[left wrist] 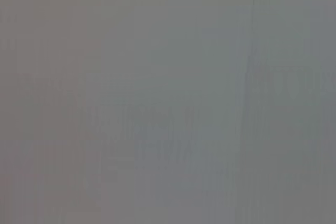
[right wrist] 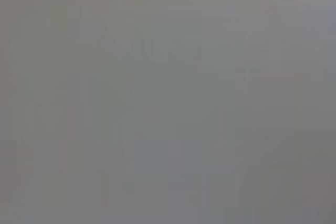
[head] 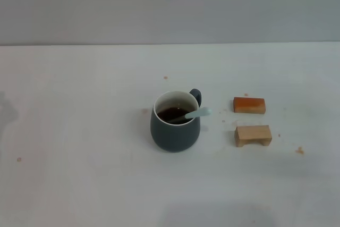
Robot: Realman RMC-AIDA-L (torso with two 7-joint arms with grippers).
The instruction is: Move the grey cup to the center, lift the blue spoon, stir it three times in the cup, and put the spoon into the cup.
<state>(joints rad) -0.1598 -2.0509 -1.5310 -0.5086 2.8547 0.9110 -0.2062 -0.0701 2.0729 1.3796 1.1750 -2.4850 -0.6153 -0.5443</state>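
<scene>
The grey cup [head: 175, 128] stands upright near the middle of the white table, its loop handle turned to the far right and dark brown liquid inside. The blue spoon [head: 197, 113] rests in the cup, its bowl sunk in the liquid and its pale handle leaning out over the right rim. Neither gripper appears in the head view. Both wrist views show only a plain grey surface, with no fingers and no object.
Two small wooden blocks lie to the right of the cup: an orange-brown one [head: 249, 104] farther back and a pale one [head: 253, 135] nearer the front. A few brown specks dot the white table [head: 79, 131].
</scene>
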